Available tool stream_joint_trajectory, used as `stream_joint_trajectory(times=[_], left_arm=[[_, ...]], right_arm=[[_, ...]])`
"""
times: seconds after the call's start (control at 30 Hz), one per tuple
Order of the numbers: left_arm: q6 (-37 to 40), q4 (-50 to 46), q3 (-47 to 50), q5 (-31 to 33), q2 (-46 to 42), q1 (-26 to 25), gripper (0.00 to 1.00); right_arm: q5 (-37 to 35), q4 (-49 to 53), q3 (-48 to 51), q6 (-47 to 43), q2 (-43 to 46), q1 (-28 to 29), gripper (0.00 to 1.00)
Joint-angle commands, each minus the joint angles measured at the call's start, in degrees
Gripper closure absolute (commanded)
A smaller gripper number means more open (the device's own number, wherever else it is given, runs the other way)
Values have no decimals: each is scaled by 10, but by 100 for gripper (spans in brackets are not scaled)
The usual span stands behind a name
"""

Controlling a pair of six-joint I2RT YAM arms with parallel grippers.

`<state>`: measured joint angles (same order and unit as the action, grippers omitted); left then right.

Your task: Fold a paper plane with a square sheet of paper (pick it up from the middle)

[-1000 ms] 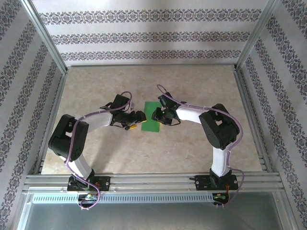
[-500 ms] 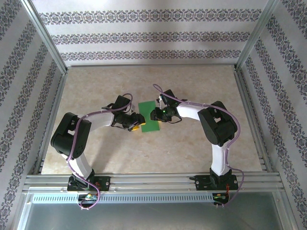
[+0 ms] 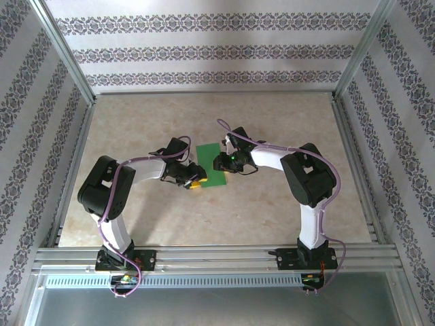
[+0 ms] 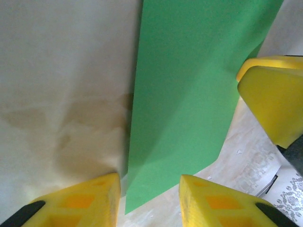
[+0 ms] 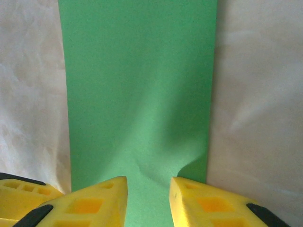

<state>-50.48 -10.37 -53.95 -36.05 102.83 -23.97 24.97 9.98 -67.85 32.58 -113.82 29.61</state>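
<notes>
Near the middle of the worktop (image 3: 272,122) lies the green sheet of paper (image 3: 207,159), which reads from above as a rectangle longer than it is wide, set slightly askew. The two arms reach in from either side and meet at it. The left gripper (image 3: 194,180) sits at the sheet's near left corner and the right gripper (image 3: 223,163) is over its right edge, about halfway along.

From the left wrist, the left gripper's yellow fingers (image 4: 80,203) stand apart. One corner of the paper points into the gap between them, just beside the left-hand finger. I cannot tell whether they touch. The sheet stretches away from that corner and casts a dark shadow on the worktop along its left edge. A yellow finger of the right gripper (image 4: 274,99) shows at the sheet's far right edge.

From the right wrist, the paper runs straight ahead as a long green strip, and its near end passes into the space between the right gripper's fingers (image 5: 94,203). Those fingers are partly apart, and the paper shows a small pucker just ahead of the gap. Whether they actually pinch the sheet I cannot tell.
</notes>
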Motion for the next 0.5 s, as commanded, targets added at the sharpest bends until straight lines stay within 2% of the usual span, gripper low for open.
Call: stream_joint_trajectory(times=[0.0, 0.3, 0.47], left_arm=[[-10, 1, -17, -12, 10, -7, 63], [-14, 34, -24, -33, 3, -2, 68], [-47, 83, -2, -36, 7, 18, 71]], right_arm=[[-16, 47, 21, -6, -17, -6, 66], [-17, 47, 24, -7, -16, -8, 66], [-17, 47, 26, -8, -16, -9, 66]])
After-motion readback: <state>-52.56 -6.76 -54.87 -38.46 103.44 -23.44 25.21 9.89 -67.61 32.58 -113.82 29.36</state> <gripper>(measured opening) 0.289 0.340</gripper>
